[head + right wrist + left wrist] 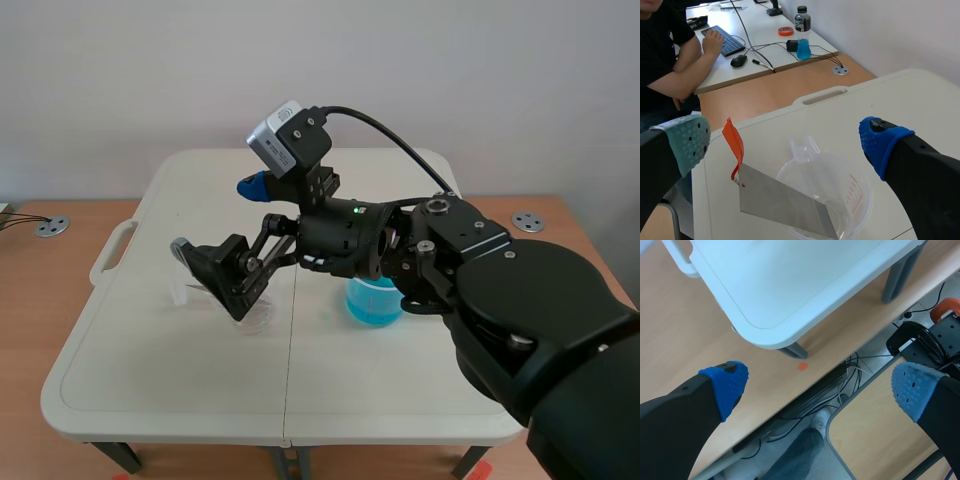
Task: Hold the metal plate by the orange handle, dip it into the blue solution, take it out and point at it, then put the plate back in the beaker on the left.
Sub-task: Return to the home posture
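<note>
Both arms' jaws gape wide; one metal plate [782,202] leans in one clear beaker [855,186]

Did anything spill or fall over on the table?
No, nothing looks wrong. The metal plate leans slanted in the clear beaker, its orange handle poking out over the rim. The beaker of blue liquid stands upright, with no puddle showing beside it.
</note>
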### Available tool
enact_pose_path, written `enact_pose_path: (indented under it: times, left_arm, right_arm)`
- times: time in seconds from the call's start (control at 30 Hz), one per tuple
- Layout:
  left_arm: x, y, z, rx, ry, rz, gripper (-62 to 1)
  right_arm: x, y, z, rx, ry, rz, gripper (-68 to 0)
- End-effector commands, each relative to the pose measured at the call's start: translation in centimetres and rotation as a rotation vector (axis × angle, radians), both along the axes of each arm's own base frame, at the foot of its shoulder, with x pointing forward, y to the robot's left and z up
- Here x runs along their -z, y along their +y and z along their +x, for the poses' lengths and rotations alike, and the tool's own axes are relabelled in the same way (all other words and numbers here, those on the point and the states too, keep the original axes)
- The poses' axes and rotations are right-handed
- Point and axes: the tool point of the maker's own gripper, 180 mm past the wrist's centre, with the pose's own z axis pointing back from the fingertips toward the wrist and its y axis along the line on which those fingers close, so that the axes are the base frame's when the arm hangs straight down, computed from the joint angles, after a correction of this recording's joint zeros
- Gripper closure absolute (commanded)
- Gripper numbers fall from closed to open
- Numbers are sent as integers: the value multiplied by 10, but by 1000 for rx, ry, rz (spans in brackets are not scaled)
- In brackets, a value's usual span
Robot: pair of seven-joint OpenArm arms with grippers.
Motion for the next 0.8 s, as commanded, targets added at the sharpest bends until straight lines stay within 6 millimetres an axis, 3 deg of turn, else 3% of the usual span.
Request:
enact_pose_path:
  times: [0.0, 0.23, 0.4, 0.77]
  left_arm:
    - [-4, -3, 1, 6, -11, -11, -617]
    - [-3, -2, 0, 4, -5, -7, -617]
    - [-10, -6, 8, 14, -51, -31, -617]
    - [-80, -18, 105, 3, -426, -151, -617]
  right_arm:
    - [-20, 3, 5, -13, -40, 42, -640]
    - [-39, -15, 4, 15, 1, 166, -662]
    - [-45, -36, -9, 16, -5, 176, -662]
    - [-41, -71, -67, -44, -29, 69, -662]
